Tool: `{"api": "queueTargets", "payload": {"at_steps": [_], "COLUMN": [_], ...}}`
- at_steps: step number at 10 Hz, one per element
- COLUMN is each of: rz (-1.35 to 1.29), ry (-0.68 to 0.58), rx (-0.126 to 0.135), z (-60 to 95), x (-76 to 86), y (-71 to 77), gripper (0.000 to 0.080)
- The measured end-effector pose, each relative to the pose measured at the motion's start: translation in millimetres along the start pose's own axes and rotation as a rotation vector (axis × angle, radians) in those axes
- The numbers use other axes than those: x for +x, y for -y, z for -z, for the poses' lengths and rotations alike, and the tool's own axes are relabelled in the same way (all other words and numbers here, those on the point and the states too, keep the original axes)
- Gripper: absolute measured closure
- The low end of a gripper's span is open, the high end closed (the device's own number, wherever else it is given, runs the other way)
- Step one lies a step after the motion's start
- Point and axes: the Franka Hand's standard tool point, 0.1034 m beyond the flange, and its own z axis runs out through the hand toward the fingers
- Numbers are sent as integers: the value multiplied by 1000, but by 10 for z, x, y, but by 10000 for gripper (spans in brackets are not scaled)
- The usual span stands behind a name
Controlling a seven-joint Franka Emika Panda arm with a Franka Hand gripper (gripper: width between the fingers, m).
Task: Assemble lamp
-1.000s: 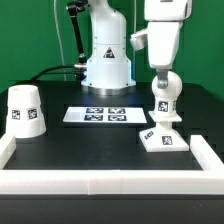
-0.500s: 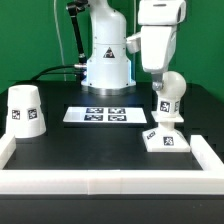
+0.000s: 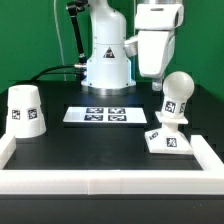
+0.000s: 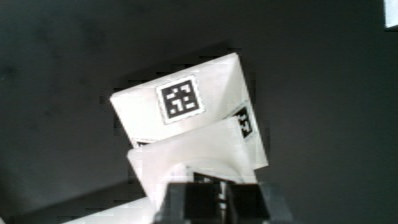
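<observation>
Fingers (image 3: 157, 86) hang just to the exterior view's left of the bulb (image 3: 178, 90), touching nothing; a second ago they were around it. They are almost together. Since they moved aside, the bulb has swung toward the exterior view's right and now leans on its stem, its foot on the square base (image 3: 166, 141). By my judgement the bulb has been let go on the base but is not seated straight, so this joint may need another try before the shade (image 3: 25, 108) goes on. The shade stands well apart, at the exterior view's left. The marker board (image 3: 100, 115) lies flat between shade and base. The desk (image 3: 90, 148) is matt black with a low white rail (image 3: 100, 181) along its front and sides, against a green backdrop (image 3: 30, 40).

In the wrist view the fingers (image 4: 187, 200) show as dark, blurred blocks over the tagged base (image 4: 178, 97); their gap is almost closed. A pale wedge between them and the tag is too blurred to name.
</observation>
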Motion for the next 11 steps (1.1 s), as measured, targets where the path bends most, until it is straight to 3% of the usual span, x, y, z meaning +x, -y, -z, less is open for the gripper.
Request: {"api": "queueTargets", "payload": {"at_steps": [6, 8, 9, 10, 11], "rz": [3, 1, -3, -7, -4], "ry": [-2, -4, -5, -6, -6], "rx": [-5, -9, -12, -12, -11], "z": [19, 34, 44, 44, 42], "x": [-80, -78, -79, -71, -51], "y": [-69, -92, -107, -104, -92], "gripper": [770, 500, 500, 328, 328]}}
